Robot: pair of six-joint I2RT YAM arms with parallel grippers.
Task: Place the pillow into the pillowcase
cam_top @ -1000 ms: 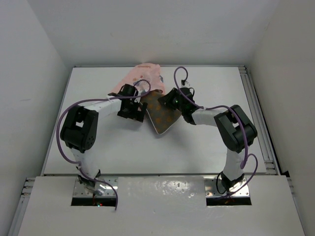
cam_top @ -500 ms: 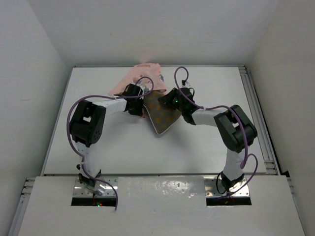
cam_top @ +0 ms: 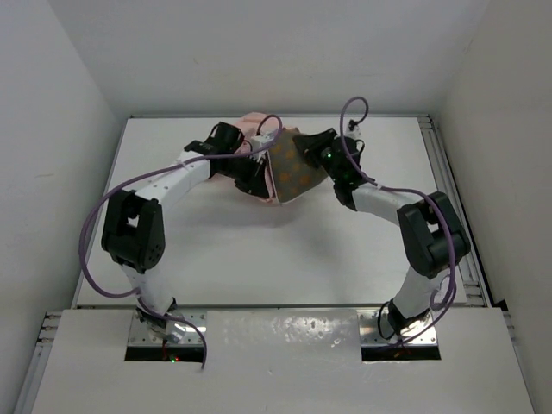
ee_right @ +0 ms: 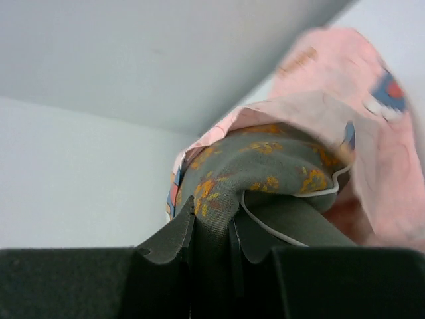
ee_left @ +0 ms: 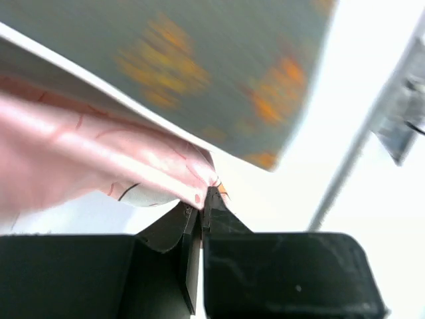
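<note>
The pillow [cam_top: 293,172], dark brown with orange specks, hangs raised between both arms near the table's far edge. My right gripper [cam_top: 309,147] is at its upper right. In the right wrist view that gripper [ee_right: 212,222] is shut on a fold of the pillow [ee_right: 265,166], and the pink pillowcase [ee_right: 372,126] drapes over its far end. My left gripper [cam_top: 256,177] is at the pillow's lower left. It [ee_left: 202,196] is shut on a pinch of pillowcase [ee_left: 99,156] cloth just under the pillow [ee_left: 199,60]. From above, only a little pillowcase [cam_top: 252,122] shows behind the arms.
The white table [cam_top: 285,259] is walled on three sides. A metal rail [cam_top: 450,198] runs along its right edge and also shows in the left wrist view as a rail [ee_left: 398,126]. Purple cables [cam_top: 358,108] loop off both arms.
My left gripper went from open to shut on the pillowcase edge. Both arms moved toward the back of the table and carried the pillow and pillowcase up and back.
</note>
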